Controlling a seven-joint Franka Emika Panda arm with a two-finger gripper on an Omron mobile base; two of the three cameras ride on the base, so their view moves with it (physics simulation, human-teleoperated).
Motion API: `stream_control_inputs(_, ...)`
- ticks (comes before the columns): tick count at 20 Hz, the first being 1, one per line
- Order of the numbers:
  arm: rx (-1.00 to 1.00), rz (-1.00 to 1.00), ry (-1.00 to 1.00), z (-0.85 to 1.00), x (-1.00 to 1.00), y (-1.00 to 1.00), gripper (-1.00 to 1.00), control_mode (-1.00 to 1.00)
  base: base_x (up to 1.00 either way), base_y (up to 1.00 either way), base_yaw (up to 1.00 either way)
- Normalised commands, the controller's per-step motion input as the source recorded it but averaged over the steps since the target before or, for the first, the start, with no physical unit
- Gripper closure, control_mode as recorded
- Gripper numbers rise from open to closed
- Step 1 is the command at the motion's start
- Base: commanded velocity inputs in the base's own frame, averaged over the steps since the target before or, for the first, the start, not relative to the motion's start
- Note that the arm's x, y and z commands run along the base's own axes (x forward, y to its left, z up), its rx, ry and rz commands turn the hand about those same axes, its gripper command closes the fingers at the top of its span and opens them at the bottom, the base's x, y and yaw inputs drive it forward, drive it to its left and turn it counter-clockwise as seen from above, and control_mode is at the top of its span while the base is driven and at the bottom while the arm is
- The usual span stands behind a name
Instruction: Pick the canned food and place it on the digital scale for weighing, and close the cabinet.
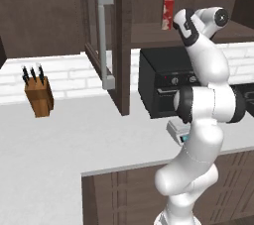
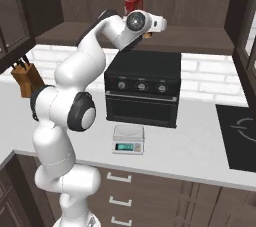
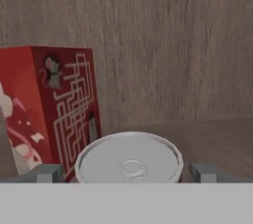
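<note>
The canned food (image 3: 129, 161) shows its silvery round top low in the hand view, standing on the cabinet shelf (image 3: 217, 136). My gripper (image 3: 129, 172) is open, with one fingertip (image 3: 48, 172) to the left of the can and the other to its right, apart from it. The hand (image 2: 156, 23) reaches into the open cabinet (image 2: 200, 38) above the oven. The cabinet's glass door (image 1: 94, 30) swings out to the left, with its grey bar handle (image 1: 104, 38) facing me. The digital scale (image 2: 128, 136) sits on the counter in front of the oven, its teal display lit, and part of the scale (image 1: 174, 129) shows behind my arm.
A tall red-and-white box (image 3: 49, 109) stands right beside the can on its left; this box (image 1: 168, 13) also shows on the shelf. A black oven (image 2: 142, 88) sits under the shelf. A knife block (image 1: 39, 95) stands at the left, and a cooktop (image 2: 240, 131) lies at the right.
</note>
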Motion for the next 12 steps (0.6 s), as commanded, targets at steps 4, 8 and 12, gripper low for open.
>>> stream_control_inputs(4, 0.00, 0.00, 0.00, -0.17, 0.25, -0.02, 1.00, -1.00, 0.00, 0.00, 0.00)
stream_control_inputs(8, 0.00, 0.00, 0.00, -0.12, 0.06, -0.03, 1.00, -1.00, 0.00, 0.00, 0.00)
stream_control_inputs(12, 0.00, 0.02, 0.00, -0.02, -0.14, -0.25, 1.00, -1.00, 0.00, 0.00, 0.00)
